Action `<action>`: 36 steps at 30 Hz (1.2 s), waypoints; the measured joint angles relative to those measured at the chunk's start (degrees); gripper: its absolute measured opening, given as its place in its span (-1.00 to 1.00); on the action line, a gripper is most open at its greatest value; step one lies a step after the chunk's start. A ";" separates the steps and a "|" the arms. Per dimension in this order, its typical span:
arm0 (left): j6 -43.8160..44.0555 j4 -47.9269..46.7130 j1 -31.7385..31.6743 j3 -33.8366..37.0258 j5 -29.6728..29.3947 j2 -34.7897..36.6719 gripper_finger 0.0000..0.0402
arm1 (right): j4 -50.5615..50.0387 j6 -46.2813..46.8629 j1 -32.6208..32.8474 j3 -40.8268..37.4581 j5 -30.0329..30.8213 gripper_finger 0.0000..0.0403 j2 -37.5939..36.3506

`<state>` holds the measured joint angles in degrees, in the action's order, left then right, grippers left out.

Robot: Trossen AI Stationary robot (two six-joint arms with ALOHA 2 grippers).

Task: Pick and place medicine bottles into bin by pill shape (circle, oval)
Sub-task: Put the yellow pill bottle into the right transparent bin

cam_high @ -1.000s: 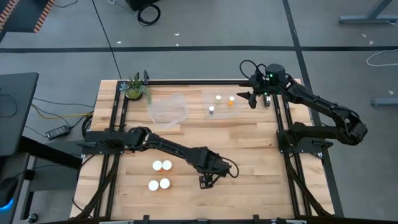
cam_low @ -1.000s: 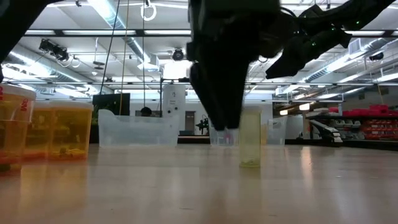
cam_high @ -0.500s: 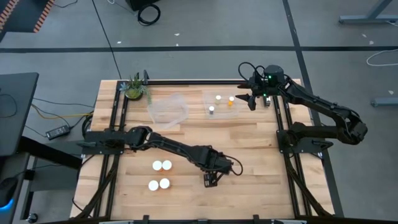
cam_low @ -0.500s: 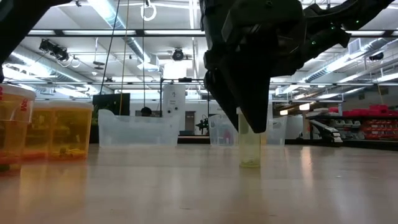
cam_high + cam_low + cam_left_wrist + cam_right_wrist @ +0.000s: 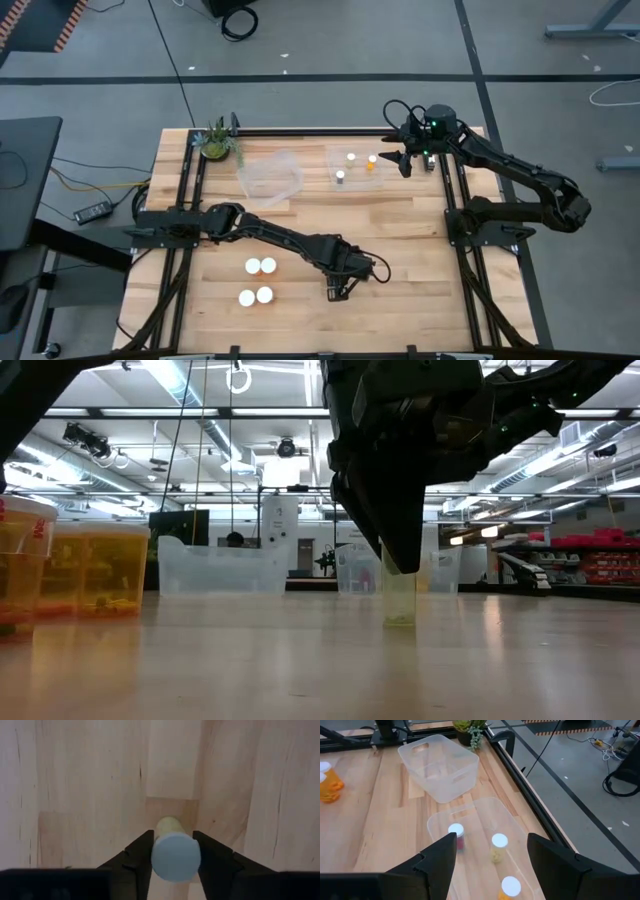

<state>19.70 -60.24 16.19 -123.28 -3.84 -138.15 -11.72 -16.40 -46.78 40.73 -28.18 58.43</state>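
My left gripper (image 5: 337, 291) stands over the near middle of the table, shut on a medicine bottle (image 5: 400, 600) with a round white cap and a pale yellow body. The bottle's base is on the wood. Several wide-capped bottles (image 5: 258, 280) stand to its left. My right gripper (image 5: 492, 870) hovers open above the right clear bin (image 5: 356, 168). That bin holds three bottles (image 5: 499, 842), standing upright. The left clear bin (image 5: 270, 175) lies beside it. My left gripper pinches the bottle's white cap (image 5: 176, 856) between its two fingers, one on each side of the rim. The fingers come from above, pointing down. The bottle stands upright below them on the table.
A small green potted plant (image 5: 216, 143) stands at the far left corner. Dark rails run along the left, right and far sides of the table. Orange-bodied bottles (image 5: 100, 570) fill the low view's left.
My left gripper has shifted a little toward the table's right edge, from beside the pale yellow bottle to right over its cap. The bottle has stayed upright where it was.
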 joint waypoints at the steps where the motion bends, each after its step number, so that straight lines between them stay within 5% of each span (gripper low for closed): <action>1: 0.00 0.01 0.00 0.00 -0.01 0.00 -0.33 | 0.02 0.15 0.00 0.00 0.00 0.24 0.00; 16: -2.46 -0.14 -2.11 -3.76 0.02 0.13 -0.32 | -0.34 0.33 0.00 0.00 0.00 0.24 0.00; 36: -29.67 -0.33 -18.04 -9.33 -4.07 0.28 -0.37 | -4.72 0.77 -3.53 0.00 0.49 0.24 -0.59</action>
<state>-9.96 -60.57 -1.86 -132.62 -7.90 -137.86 -16.44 -15.63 -50.31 40.73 -27.70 57.84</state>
